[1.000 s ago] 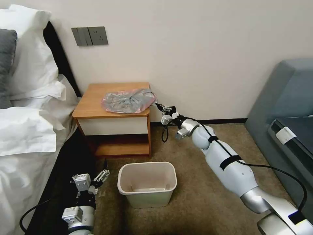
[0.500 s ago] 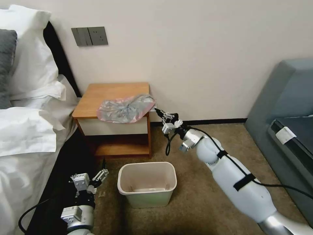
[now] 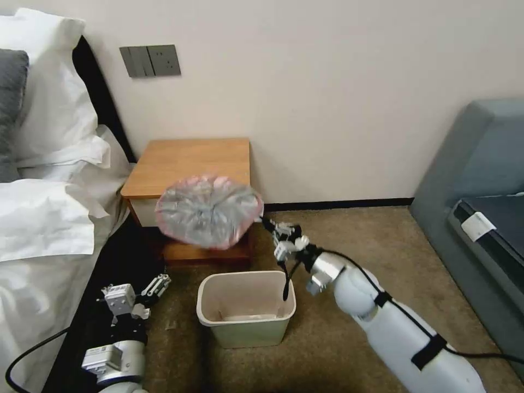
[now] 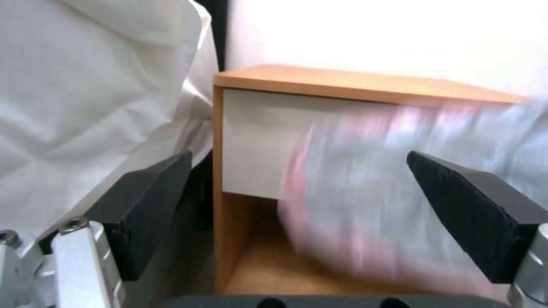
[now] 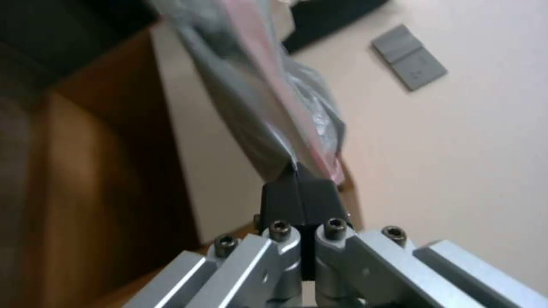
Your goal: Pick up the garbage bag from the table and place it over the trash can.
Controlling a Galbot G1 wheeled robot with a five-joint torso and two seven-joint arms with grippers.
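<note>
Thin crinkly grey-pink plastic garbage bag (image 4: pixel 400 188) smeared by motion blur in left wrist view, outline unreadable — it hides most of the orange-brown wooden nightstand's (image 3: pixel 188 158) white drawer front (image 3: pixel 143 210) and shelf in head view. Right arm cut off by the frame edge — elbow onward unseen.

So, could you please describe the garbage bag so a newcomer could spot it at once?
Find the orange-brown nightstand beside the bed; the garbage bag hangs in front of its white drawer, above the cream trash can, pinched at one edge by the right gripper. Unlike the white bedsheets, it is crinkly, translucent grey-pink plastic.
</note>
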